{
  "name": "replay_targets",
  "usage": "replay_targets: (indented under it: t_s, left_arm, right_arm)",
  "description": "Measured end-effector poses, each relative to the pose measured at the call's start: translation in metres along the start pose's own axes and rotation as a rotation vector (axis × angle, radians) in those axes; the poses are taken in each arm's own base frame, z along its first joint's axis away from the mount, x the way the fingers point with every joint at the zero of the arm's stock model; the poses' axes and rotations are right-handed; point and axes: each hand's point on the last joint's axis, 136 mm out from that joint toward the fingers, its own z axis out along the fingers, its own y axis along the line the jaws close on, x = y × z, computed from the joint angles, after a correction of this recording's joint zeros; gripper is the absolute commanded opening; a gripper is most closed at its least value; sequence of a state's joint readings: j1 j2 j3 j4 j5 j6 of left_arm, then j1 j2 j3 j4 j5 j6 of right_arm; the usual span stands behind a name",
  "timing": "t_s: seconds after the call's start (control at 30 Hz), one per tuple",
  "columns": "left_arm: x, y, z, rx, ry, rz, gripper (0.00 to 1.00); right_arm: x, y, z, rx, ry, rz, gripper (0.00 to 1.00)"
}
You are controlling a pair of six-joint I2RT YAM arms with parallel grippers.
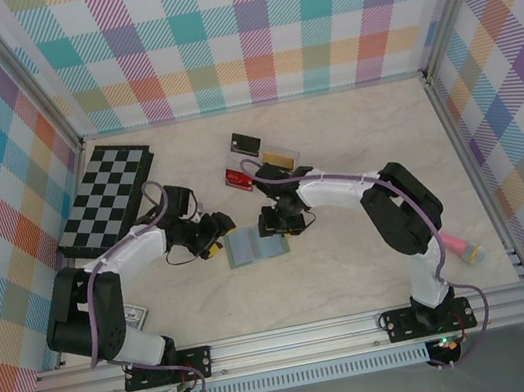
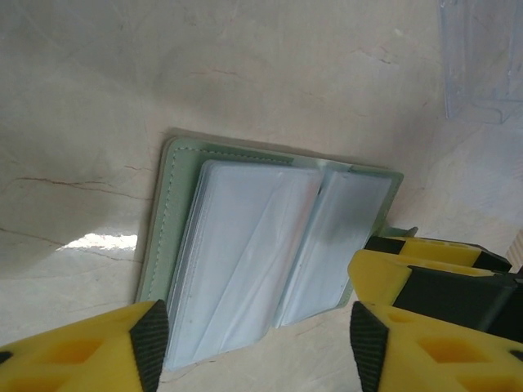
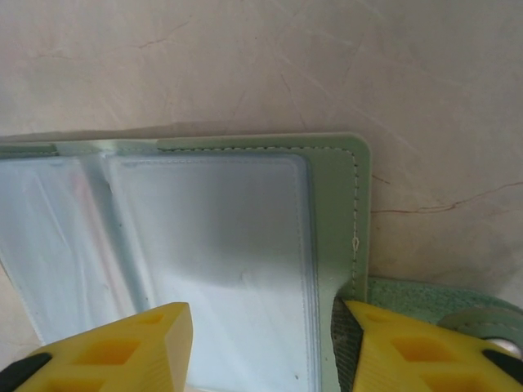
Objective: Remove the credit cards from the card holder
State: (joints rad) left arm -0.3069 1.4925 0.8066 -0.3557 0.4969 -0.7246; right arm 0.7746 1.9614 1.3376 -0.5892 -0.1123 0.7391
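Over at the left, a chessboard (image 1: 105, 196) is lying against the side wall, well apart from the work. The left gripper (image 1: 216, 236) is reaching in low over the table (image 1: 358, 280), just beside the left end of the card holder (image 1: 256, 247). In the left wrist view its jaws are standing partway open, the black pads (image 2: 153, 347) straddling the near edge of the holder across its whole opened width. I cannot tell whether the pads are touching it, and nothing is being lifted.

The card holder is lying opened flat at mid-table, between the two grippers. Its pale blue inner sleeves are facing up and its grey-green cover is facing down. From above, its long axis is running left to right across the table with a slight tilt, and the fold is pointing away from the arms' bases.

The right gripper (image 1: 276, 226) is hovering at the holder's right end. In the right wrist view its yellow fingers (image 3: 122, 351) are parted about half wide over the right leaf. One is sitting over the sleeves and the other is sitting by the green closure strap (image 3: 441, 306) that is sticking out past the stitched edge. It is gripping nothing.

Behind the holder, farther from the arms, a red card (image 1: 236, 177) and a yellow-orange card (image 1: 278, 160) are lying on the table near each other, apart from the holder.
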Motion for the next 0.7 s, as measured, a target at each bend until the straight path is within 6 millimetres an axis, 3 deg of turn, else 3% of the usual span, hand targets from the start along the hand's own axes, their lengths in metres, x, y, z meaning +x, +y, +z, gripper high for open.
replay_targets:
  t_s: [0.3,0.7]
  left_arm:
    - [0.002,0.007,0.015,-0.021,0.032,-0.011,0.39]
    - [0.002,0.014,0.026,-0.039,0.051,-0.021,0.33]
  right_arm:
    - [0.0,0.001,0.001,-0.001,0.008,-0.018,0.34]
    - [0.005,0.006,0.007,-0.034,0.042,-0.019,0.23]
